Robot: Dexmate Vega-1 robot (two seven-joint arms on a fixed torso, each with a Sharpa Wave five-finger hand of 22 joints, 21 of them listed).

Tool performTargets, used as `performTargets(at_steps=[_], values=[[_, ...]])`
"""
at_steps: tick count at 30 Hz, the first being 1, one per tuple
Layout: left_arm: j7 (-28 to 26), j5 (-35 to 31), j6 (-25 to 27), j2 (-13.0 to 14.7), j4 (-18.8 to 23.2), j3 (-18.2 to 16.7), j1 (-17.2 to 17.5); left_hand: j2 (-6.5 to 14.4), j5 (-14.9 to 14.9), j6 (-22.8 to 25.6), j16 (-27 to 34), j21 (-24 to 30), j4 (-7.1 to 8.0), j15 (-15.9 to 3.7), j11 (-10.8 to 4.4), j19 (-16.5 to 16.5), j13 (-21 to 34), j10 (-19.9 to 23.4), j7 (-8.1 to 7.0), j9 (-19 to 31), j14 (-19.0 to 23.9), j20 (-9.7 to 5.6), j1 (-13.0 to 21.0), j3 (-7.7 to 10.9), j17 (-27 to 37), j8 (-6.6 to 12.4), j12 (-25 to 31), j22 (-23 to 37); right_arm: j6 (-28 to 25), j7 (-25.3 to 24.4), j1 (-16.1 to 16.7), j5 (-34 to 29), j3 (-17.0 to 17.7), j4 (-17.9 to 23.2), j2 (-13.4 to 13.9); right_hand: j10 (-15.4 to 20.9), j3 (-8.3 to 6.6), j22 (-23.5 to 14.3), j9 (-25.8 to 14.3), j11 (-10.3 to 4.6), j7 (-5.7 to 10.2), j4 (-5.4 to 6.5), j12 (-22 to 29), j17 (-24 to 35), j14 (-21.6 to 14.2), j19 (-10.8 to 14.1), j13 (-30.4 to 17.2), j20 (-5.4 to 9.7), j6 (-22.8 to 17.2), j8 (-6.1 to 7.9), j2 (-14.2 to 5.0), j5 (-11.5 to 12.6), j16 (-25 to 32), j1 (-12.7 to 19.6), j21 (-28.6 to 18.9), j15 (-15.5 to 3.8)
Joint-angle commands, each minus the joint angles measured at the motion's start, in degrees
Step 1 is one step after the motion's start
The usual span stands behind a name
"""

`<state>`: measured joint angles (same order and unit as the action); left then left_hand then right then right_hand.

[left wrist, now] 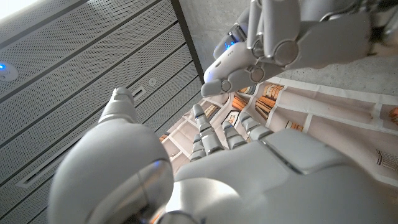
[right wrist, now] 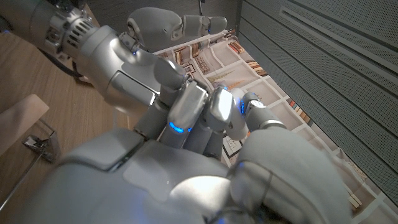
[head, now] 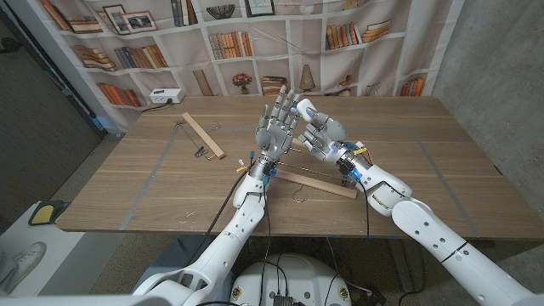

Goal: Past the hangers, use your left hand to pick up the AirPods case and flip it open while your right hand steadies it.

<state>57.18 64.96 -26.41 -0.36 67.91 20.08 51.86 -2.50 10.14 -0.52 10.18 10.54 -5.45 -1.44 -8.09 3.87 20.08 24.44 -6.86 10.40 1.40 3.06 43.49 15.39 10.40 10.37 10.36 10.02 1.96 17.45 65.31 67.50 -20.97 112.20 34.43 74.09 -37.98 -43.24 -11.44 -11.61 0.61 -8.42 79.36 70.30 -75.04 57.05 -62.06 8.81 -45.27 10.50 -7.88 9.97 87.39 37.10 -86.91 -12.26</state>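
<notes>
While both hands are raised over mid-table in the head view, the left hand stands upright, fingers apart, close beside the right hand; the case sits between their fingertips. Left wrist: right hand close ahead. Right wrist: grip cannot be told
</notes>
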Motion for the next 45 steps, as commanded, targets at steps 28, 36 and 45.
performTargets(at_steps=[28, 36, 45], values=[[-11.3, -1.5, -3.5, 10.7, 17.9, 0.7, 7.2, 0.9, 0.1, 0.1, 0.7, 0.4, -0.13, -0.47, -0.09, 0.0, -0.7, 0.5, -0.35, 0.0, -0.2, -0.16, -0.6, 0.06, 0.0, 0.56, 1.0, 0.1, 4.9, -14.2, 6.3, -15.4, 2.7, 9.1, 8.0, 0.6, -2.06, 0.9, -0.2, -0.13, 0.94, 1.12, -0.3, 0.1, -1.0, -0.2, 0.1, 3.29, -12.0, 0.31, -2.74, 0.3, 0.1, 3.3, -1.7, 0.07], [-14.7, -2.4, -4.1, 14.4, 22.2, -0.3, 9.4, 1.2, 0.1, 0.3, 0.7, 0.5, -0.14, -0.39, -0.05, 0.0, -0.9, 0.5, -0.42, 0.0, -0.2, -0.05, -0.8, 0.09, 0.0, 0.61, 1.1, 0.1, 5.2, -16.7, 6.7, -19.2, 2.4, 10.2, 9.1, 0.7, -2.04, 0.7, -0.2, -0.13, 0.77, 1.13, -0.2, 0.1, -1.0, -0.2, 0.0, 3.29, -12.2, 0.35, -2.74, 0.3, 0.1, 3.3, -1.8, 0.07], [-18.3, -3.9, -5.2, 17.8, 25.5, -1.1, 10.7, 1.5, 0.2, 0.4, 0.8, 0.5, -0.20, -0.41, -0.19, 0.0, -1.2, 0.6, -0.33, 0.0, -0.1, -0.03, -0.9, 0.17, 0.0, 0.64, 1.1, 0.2, 5.2, -20.8, 8.2, -24.3, 3.0, 12.7, 10.7, 0.9, -2.01, 1.0, -0.4, -0.13, 0.50, 1.12, -0.1, 0.1, -1.0, -0.3, -0.2, 3.29, -12.7, 0.50, -2.77, 0.3, 0.1, 3.6, -1.8, 0.07]])
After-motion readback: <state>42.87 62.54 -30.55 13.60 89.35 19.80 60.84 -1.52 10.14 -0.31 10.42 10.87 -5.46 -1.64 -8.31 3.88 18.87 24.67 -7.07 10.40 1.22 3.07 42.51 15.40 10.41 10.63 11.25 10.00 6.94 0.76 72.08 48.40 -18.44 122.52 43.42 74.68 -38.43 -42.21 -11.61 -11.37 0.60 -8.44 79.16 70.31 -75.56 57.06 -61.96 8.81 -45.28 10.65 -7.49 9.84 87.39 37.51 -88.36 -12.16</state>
